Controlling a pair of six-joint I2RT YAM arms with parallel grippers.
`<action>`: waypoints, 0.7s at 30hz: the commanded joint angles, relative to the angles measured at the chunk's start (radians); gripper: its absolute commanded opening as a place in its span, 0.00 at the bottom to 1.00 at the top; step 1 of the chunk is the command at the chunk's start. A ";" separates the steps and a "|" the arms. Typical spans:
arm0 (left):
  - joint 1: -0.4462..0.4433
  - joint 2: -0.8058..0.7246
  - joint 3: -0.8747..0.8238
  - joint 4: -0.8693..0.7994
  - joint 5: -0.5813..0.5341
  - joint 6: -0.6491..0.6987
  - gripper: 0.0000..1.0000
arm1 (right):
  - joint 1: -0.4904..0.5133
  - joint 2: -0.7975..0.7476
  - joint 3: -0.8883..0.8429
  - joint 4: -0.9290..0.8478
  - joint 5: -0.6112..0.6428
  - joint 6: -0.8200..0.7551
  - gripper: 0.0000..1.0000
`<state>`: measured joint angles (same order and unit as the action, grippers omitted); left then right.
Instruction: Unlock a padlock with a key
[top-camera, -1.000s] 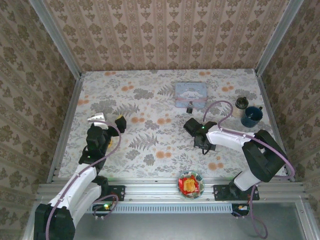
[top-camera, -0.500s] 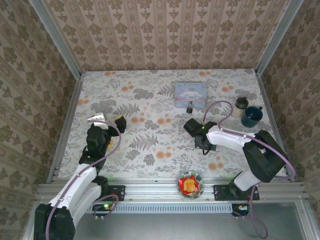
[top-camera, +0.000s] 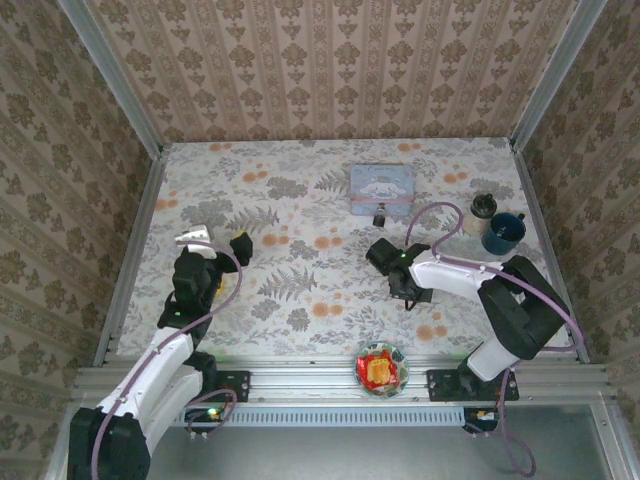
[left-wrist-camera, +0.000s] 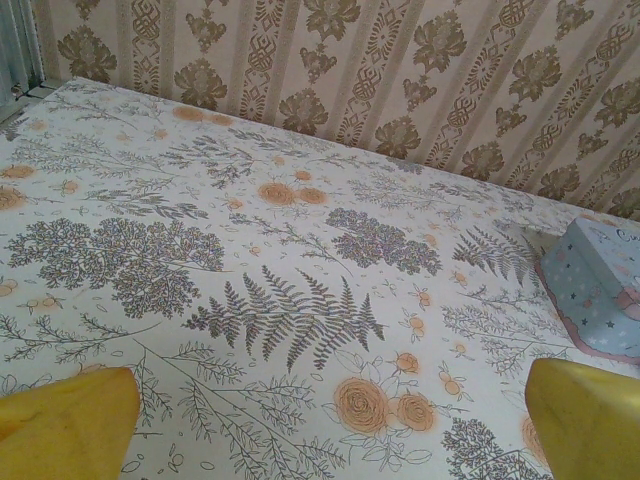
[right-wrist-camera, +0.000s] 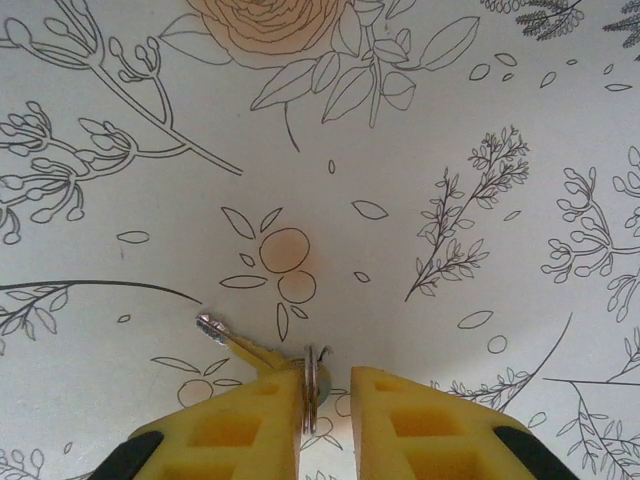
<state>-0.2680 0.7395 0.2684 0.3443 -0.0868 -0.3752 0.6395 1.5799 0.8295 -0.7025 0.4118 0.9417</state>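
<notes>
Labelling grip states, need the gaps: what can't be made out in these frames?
Right wrist view: key head is only partly visible between the right gripper fingers; clamped or loose, cannot tell.
Top view: padlock is too small to tell whether the shackle is locked or open.
Left wrist view: tin is cut off by the right edge.

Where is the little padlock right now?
Overhead, the padlock sits right of centre toward the far side, just on the near side of the light blue tin.
</notes>
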 joint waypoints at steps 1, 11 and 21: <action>-0.002 -0.004 0.009 0.004 0.008 -0.022 1.00 | 0.003 0.023 -0.003 0.012 0.028 0.009 0.21; -0.002 0.000 0.075 -0.112 0.024 -0.016 1.00 | 0.010 -0.072 -0.003 0.022 0.011 -0.044 0.00; -0.002 -0.007 0.171 -0.272 0.058 -0.034 1.00 | 0.066 -0.289 0.027 0.157 -0.098 -0.215 0.00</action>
<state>-0.2680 0.7403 0.4011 0.1326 -0.0658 -0.3977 0.6899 1.3346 0.8303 -0.6006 0.3569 0.8005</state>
